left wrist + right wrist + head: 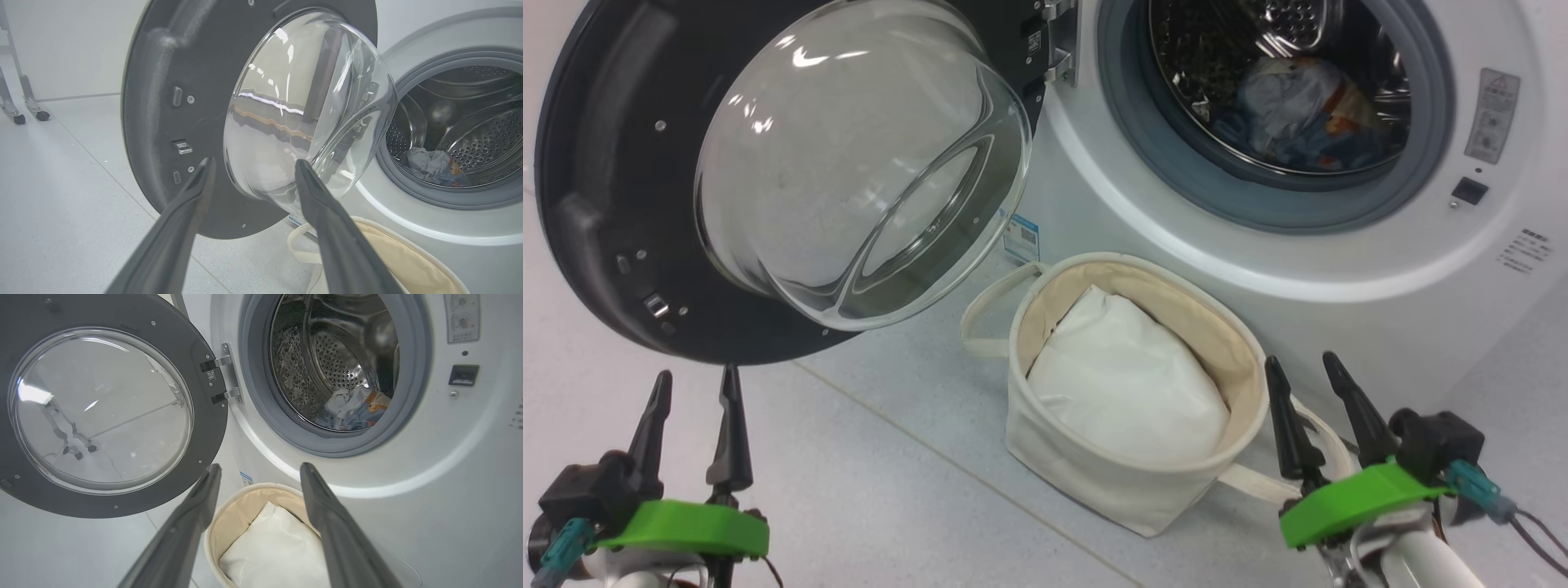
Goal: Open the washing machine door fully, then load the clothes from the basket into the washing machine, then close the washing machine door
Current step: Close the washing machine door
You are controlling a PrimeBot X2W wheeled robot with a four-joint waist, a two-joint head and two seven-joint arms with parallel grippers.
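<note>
Washing machine (pixel 1339 269), white and front-loading, stands before you on a pale grey floor (pixel 890 506) with its door (pixel 605 163) wide open to your left. You face the door's inner side: a broad black rim around a bulging clear glass bowl (pixel 849 163), hung on metal hinges (pixel 1058 41) at the left edge of the opening. A grey rubber ring (pixel 1168 163) frames the opening, with the perforated steel drum (pixel 1217 49) behind it. The clothes (pixel 1298 106), light blue fabric with small orange prints, lie crumpled at the bottom of the drum. The basket (pixel 1094 482), a soft cream-white canvas tub with loop handles, sits on the floor just in front of the machine, below the opening and right of the open door. A plain white cloth bundle (pixel 1127 384) lies inside it.

Your left gripper (pixel 696 371) hangs low at your left, below the door's rim and apart from it, its jaws spread and holding nothing. Its wrist camera looks along the two dark fingers (pixel 171 228) toward the lower edge of the glass bowl. Your right gripper (pixel 1300 358) is low at your right, near the basket's right side, its jaws likewise spread and empty. Its wrist camera looks down between the fingers into the basket's mouth.
</note>
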